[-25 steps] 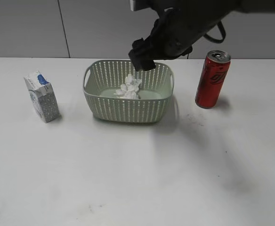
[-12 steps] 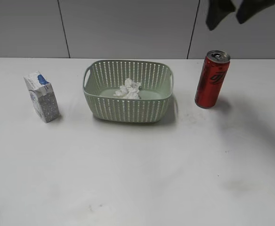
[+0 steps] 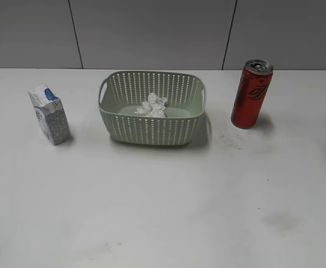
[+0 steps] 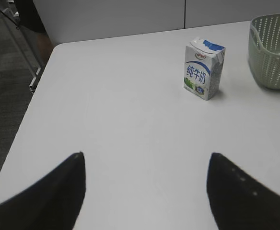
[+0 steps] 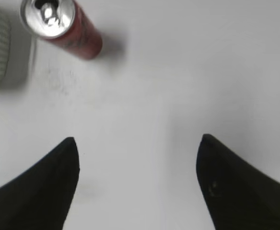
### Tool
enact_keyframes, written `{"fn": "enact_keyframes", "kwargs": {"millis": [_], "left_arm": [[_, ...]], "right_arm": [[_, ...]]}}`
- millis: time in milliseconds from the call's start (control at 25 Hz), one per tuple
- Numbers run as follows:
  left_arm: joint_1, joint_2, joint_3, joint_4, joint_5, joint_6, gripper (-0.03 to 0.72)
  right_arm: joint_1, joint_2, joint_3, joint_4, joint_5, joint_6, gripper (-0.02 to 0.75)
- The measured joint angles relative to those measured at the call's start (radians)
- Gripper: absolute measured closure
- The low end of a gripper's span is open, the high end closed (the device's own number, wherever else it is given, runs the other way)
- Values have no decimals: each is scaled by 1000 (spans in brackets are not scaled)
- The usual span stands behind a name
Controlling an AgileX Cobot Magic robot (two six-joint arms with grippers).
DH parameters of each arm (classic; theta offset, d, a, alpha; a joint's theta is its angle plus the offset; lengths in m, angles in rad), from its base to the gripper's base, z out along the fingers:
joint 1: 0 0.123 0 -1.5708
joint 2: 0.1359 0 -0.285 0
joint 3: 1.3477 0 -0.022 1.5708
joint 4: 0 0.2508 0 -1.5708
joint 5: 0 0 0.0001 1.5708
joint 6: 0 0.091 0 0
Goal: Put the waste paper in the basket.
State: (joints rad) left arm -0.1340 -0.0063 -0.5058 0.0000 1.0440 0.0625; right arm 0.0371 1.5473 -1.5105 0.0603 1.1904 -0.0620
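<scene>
basket [image 3: 152, 120]: sage-green, perforated, upright, left of the red can [image 3: 252, 94] | waste paper [image 3: 153, 106]: crumpled white, inside basket

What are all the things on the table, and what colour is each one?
basket: one, pale green with small holes, middle of the table at the back.
waste paper: white crumpled wads lying inside the basket; the exact count is hard to tell.
milk carton: one, white and blue, upright, left of the basket and apart from it.
can: one, red, upright, right of the basket.
table: one, white.
left gripper: black jaws wide apart, empty, above the table's left part.
right gripper: black jaws wide apart, empty, above the table near the can.
</scene>
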Motion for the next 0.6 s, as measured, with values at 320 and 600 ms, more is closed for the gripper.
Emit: {"fn": "enact_keyframes", "kwargs": {"millis": [320, 600], "left_arm": [[0, 0, 0, 0, 0, 0, 108], [0, 0, 0, 0, 0, 0, 113]], "right_arm": [[0, -454, 563, 4, -145, -30, 166], [0, -778, 929, 4, -241, -33, 166]]}}
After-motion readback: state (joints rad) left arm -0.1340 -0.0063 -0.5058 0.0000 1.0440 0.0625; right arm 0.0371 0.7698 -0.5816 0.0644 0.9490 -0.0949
